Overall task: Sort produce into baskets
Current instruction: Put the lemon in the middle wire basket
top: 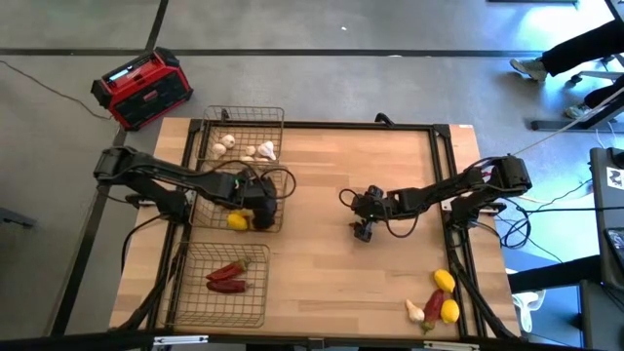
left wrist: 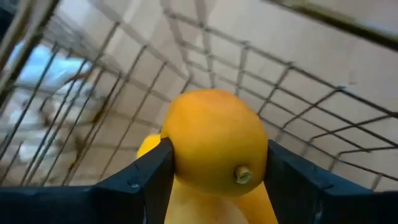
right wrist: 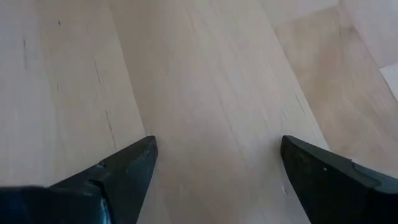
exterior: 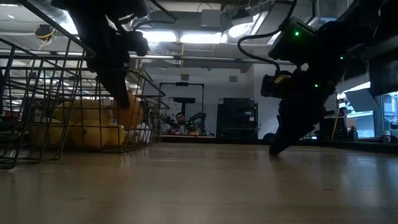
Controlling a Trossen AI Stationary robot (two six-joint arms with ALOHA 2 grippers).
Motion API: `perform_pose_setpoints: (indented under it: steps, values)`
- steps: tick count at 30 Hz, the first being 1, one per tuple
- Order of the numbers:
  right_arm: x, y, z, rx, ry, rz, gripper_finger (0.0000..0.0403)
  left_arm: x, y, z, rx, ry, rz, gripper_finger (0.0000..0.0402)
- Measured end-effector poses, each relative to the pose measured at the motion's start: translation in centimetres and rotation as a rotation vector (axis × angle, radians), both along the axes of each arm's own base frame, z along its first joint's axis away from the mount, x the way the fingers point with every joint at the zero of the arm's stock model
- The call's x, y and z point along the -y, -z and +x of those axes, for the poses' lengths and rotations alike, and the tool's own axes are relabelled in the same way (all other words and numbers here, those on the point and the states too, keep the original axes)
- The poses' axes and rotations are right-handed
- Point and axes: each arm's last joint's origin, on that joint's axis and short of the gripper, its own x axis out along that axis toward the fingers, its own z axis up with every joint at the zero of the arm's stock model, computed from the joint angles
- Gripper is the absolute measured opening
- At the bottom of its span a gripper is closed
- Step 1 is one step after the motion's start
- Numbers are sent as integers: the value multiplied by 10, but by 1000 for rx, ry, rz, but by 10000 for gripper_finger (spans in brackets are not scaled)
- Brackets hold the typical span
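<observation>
1. The left gripper [left wrist: 217,180] is over the middle basket [top: 278,195] at the table's left side, and it is pinching an orange citrus [left wrist: 217,140] between its two dark fingers [left wrist: 140,180].
2. That citrus is round, smooth-skinned and deep orange-yellow, with a small brownish stem nub facing the wrist camera. Wire mesh runs all around behind it, so it sits inside the basket's walls.
3. Just under the held fruit there is more yellow. A lemon [top: 237,221] lies on the basket floor beside the gripper, bright yellow in the high view.
4. From table height, the basket shows a heap of yellow fruit [exterior: 87,127] behind its thin wires, with the left arm's finger coming down among them.
5. The far basket [top: 244,122], touching the table's far edge, holds whitish garlic bulbs [top: 226,144], lumpy and pale, scattered across its floor.
6. The near basket [top: 195,312] holds long red chili peppers [top: 227,278], two or three lying side by side, glossy red.
7. Over at the near right corner of the wooden table [top: 331,283], unsorted produce waits: two lemons [top: 444,281], a garlic bulb [top: 415,310] and a red chili [top: 431,310], bunched together and touching.
8. The right gripper [right wrist: 214,168] hangs low over bare wood near the table's middle, fingers spread wide with nothing between them.
9. A red-and-black box [top: 142,88] stands on the floor beyond the table's far left corner.
</observation>
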Motion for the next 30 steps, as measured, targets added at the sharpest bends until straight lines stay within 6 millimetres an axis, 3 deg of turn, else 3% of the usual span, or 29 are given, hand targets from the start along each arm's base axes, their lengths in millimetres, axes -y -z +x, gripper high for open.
perform_pose_setpoints:
  steps: [12,25,30]
  values:
    - [0,-1,1,13,-1,2,342,-1,11,7,-104,171,60,210]
    - [0,-1,2,18,-6,-2,342,-2,11,7,-101,152,79,211]
    - [0,-1,2,19,-7,-3,342,-2,11,7,-88,121,70,247]
